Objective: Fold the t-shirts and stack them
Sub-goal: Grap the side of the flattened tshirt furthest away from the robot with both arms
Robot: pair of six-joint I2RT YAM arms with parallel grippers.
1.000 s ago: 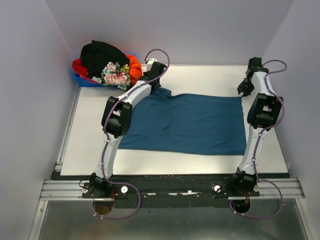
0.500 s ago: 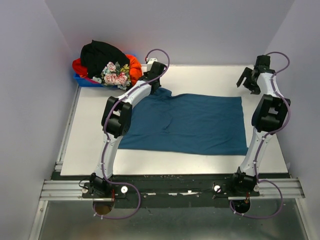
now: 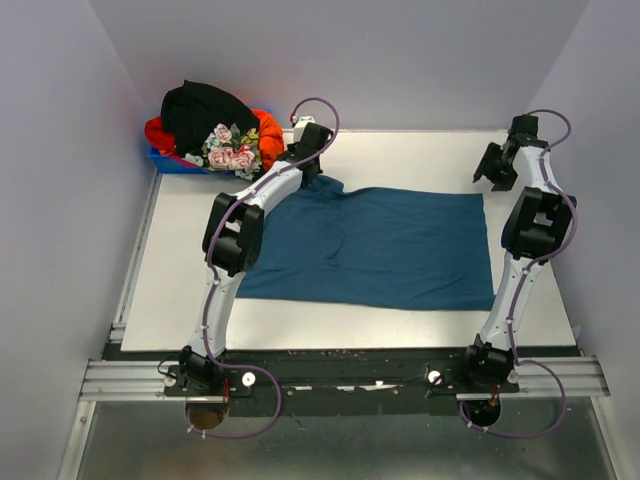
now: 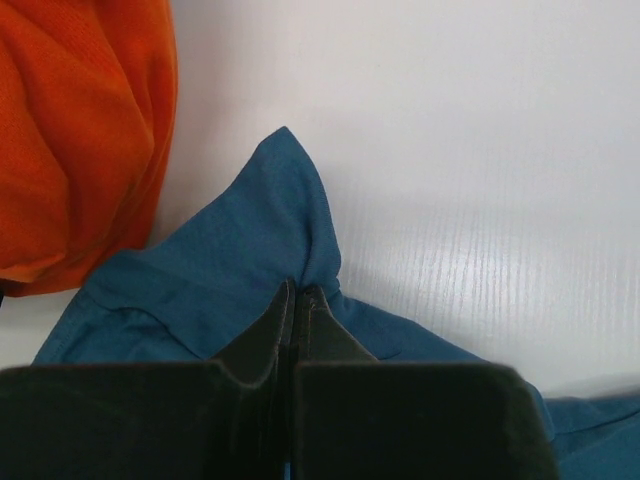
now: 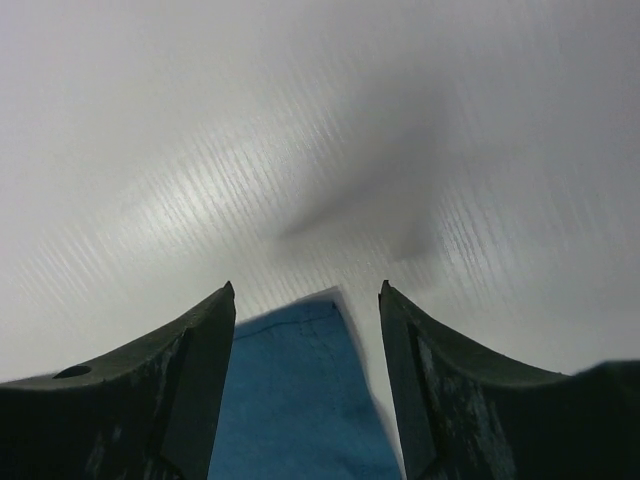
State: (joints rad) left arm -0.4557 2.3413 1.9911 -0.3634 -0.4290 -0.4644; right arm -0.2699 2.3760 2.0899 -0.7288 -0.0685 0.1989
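The teal-blue t-shirt (image 3: 380, 248) lies spread flat on the white table. My left gripper (image 3: 316, 176) is shut on the shirt's far left corner; in the left wrist view the closed gripper (image 4: 298, 292) pinches a raised peak of teal cloth (image 4: 270, 215). My right gripper (image 3: 490, 172) is open above the shirt's far right corner. In the right wrist view that corner (image 5: 300, 380) lies between the spread fingers of the gripper (image 5: 305, 290), untouched. The black, orange-red and flowered shirts (image 3: 215, 130) are piled at the far left.
The pile of shirts sits in a small blue bin (image 3: 168, 162) at the table's far left corner. Orange cloth (image 4: 70, 130) shows close by in the left wrist view. Grey walls stand on three sides. Bare white table (image 3: 420, 155) lies beyond the shirt.
My right gripper lifted away from the shirt's far right corner, swung back toward the wall, then came down a little toward the corner again, open. The left arm has not moved.
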